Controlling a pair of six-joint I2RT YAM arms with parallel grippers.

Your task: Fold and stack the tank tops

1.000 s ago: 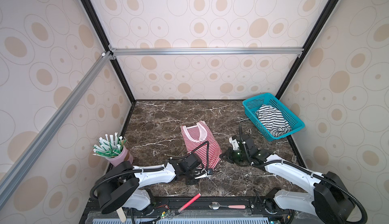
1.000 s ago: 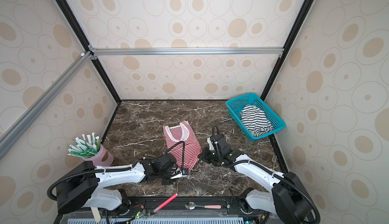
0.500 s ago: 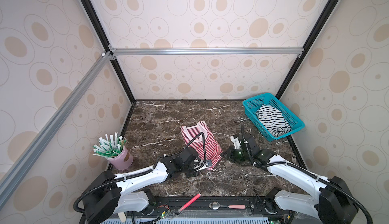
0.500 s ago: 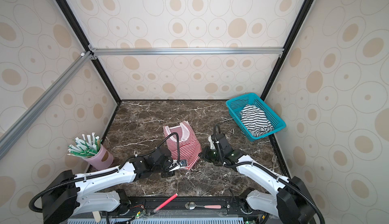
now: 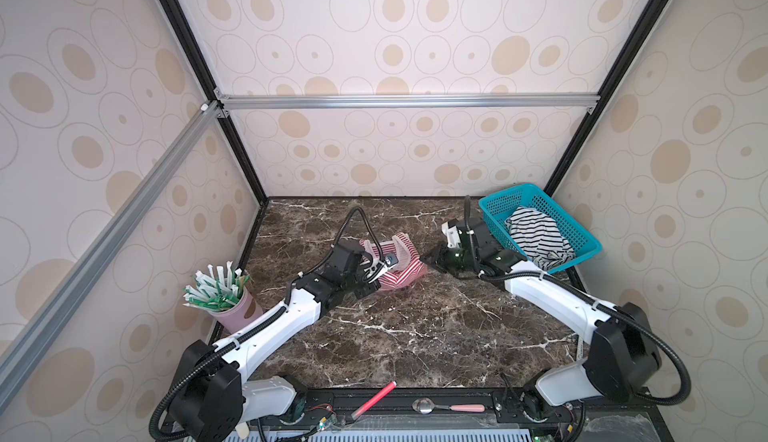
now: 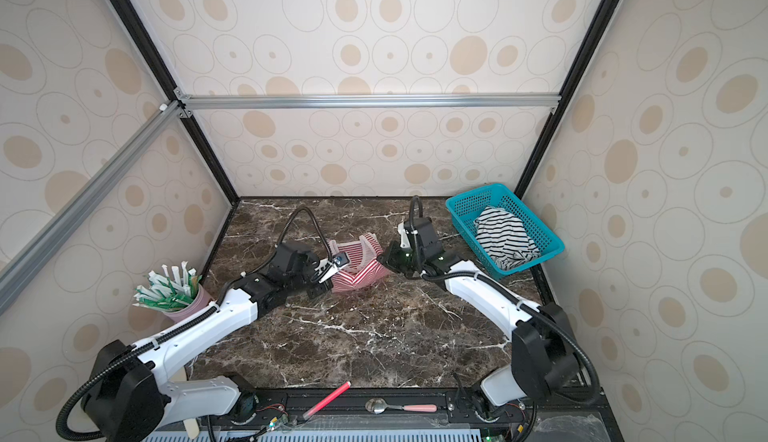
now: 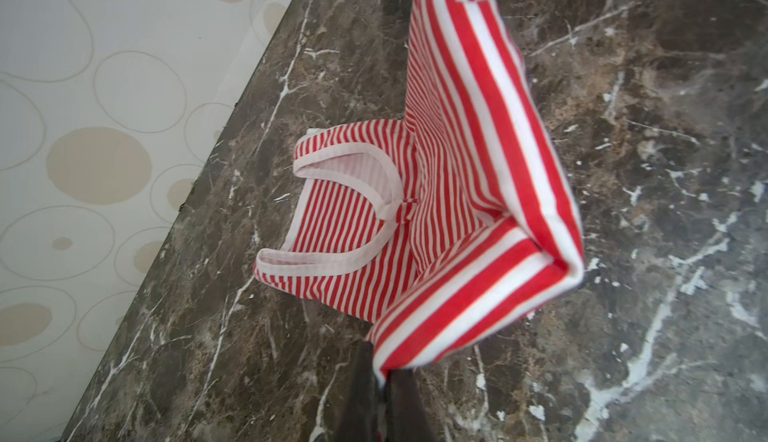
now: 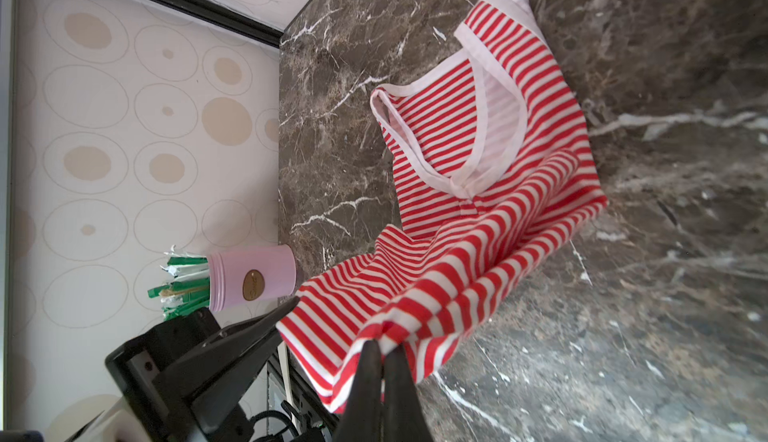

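The red-and-white striped tank top (image 5: pixel 401 267) lies mid-table, straps toward the back wall, its front hem lifted off the marble. My left gripper (image 7: pixel 382 373) is shut on one hem corner, and in both top views it (image 5: pixel 376 278) sits at the cloth's left edge. My right gripper (image 8: pixel 384 350) is shut on the other hem corner, at the cloth's right edge (image 5: pixel 426 258). The hem hangs slack between them, short of the neckline (image 7: pixel 353 182). The black-and-white striped tank top (image 5: pixel 536 240) lies crumpled in the teal basket (image 5: pixel 498 207).
A pink cup (image 5: pixel 235 311) of green-and-white packets stands by the left wall. The basket (image 6: pixel 469 207) fills the back right corner. A red pen (image 5: pixel 374 398) and a spoon (image 5: pixel 449 407) lie on the front rail below the table edge.
Both grippers have moved away from the front edge toward the back wall, lifting the red top's hem up over its body. The left jaws finished closing on the hem.
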